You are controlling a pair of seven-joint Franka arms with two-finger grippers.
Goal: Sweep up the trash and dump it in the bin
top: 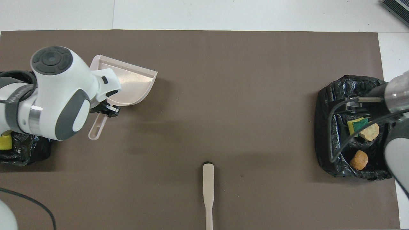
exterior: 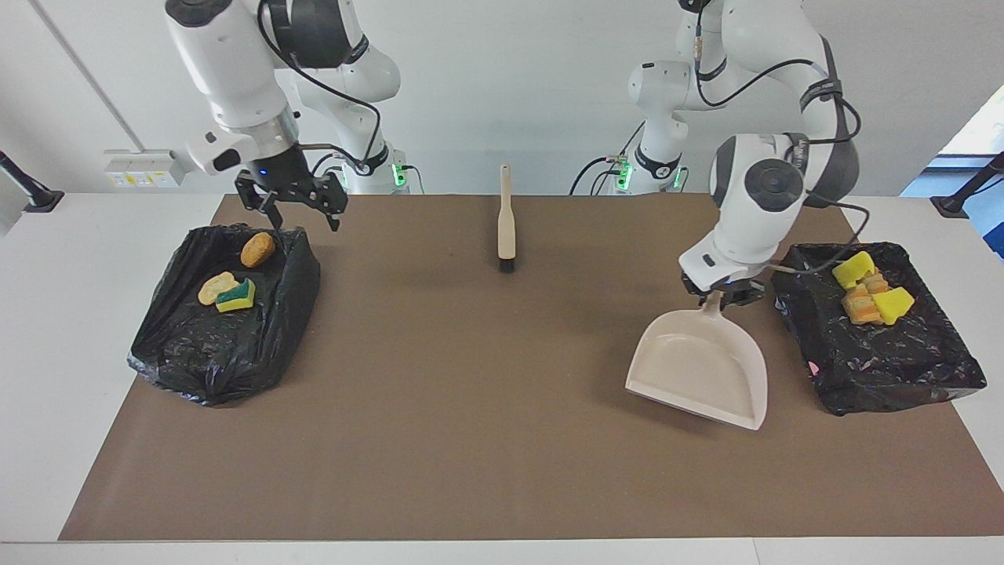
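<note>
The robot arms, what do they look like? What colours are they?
Both arms are glossy white with rounded, chunky joints. Each has dark grey caps and bands at the joints, and thin black cables looping along the outside. The right claw is black with a small blue light above it. The left claw is black too. Green lights glow at the bases of both arms.

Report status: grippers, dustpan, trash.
Left gripper shut on dustpan handle, pan empty. Right gripper open over bin. Trash binned. Brush idle.

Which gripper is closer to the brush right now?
Left. The right gripper hangs open above the edge of its bin, farther from the brush. The left gripper holds the dustpan by its handle.
</note>
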